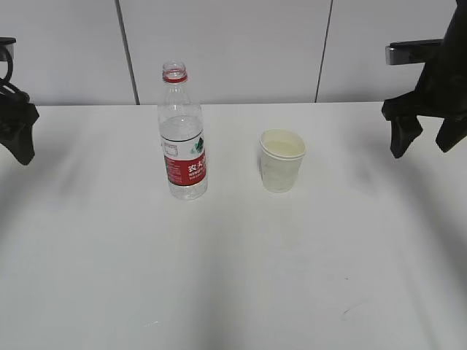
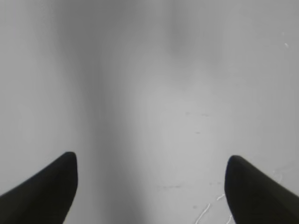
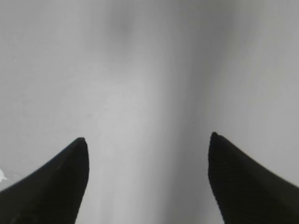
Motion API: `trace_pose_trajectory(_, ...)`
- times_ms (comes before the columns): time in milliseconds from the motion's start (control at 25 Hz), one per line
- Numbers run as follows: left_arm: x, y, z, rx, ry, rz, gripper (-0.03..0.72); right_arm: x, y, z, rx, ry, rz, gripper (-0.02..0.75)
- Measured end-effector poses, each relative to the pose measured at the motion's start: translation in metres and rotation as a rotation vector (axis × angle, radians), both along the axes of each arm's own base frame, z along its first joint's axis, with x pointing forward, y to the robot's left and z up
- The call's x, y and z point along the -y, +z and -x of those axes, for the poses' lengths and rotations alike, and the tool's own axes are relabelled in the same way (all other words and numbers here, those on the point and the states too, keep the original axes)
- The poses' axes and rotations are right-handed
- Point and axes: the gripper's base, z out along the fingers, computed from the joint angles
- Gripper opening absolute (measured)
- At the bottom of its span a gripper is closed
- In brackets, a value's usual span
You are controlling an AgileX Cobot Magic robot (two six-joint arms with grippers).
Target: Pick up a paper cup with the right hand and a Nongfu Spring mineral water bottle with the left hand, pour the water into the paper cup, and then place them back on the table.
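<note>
The uncapped Nongfu Spring mineral water bottle [image 1: 182,135], red label bearing white Chinese characters, stands on the table [image 1: 233,277] near the paper cup [image 1: 282,160]; the left hand [image 2: 150,175] and right hand [image 3: 147,156] are spread and hold nothing.

The table [image 1: 233,277] is plain white, with a few small dark scuffs near its front edge. The Nongfu Spring mineral water bottle [image 1: 182,135] is clear plastic with a red neck ring; its label is red and white, with white Chinese characters and a green mark. The paper cup [image 1: 282,160] is off-white, cream inside, with a faint pale print. Both the left hand [image 1: 20,127] and the right hand [image 1: 427,135] are black.
</note>
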Motion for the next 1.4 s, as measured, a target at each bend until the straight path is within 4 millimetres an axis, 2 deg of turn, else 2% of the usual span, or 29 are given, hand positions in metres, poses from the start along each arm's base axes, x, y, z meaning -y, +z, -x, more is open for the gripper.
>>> trace_pose_trajectory(120,0.002,0.010,0.007,-0.001,-0.008,0.029,0.587,0.000,0.007,0.006,-0.019,0.013,0.002,0.588)
trace_pose_trajectory(240,0.004,0.023,0.016,0.018,-0.007,0.047,0.587,0.000,0.025,0.014,0.018,0.026,-0.002,0.588)
trace_pose_trajectory(400,0.003,0.034,0.042,0.032,-0.007,0.051,0.586,-0.002,0.052,0.037,0.070,0.027,-0.019,0.588)
trace_pose_trajectory(600,0.004,0.045,0.090,0.057,-0.004,0.072,0.586,-0.003,0.066,0.088,0.075,0.034,-0.035,0.588)
trace_pose_trajectory(840,0.003,0.062,0.154,0.158,-0.007,0.082,0.586,-0.003,0.088,0.167,0.183,0.040,-0.034,0.588)
trace_pose_trajectory(960,0.002,0.061,0.184,0.208,-0.009,0.083,0.585,-0.002,0.088,0.201,0.222,0.042,-0.033,0.588)
trace_pose_trajectory(1160,0.002,0.046,0.229,0.288,-0.010,0.101,0.585,-0.002,0.069,0.251,0.235,0.042,-0.035,0.588)
trace_pose_trajectory(1400,0.002,0.025,0.272,0.405,-0.013,0.116,0.585,-0.002,0.047,0.304,0.292,0.045,-0.035,0.588)
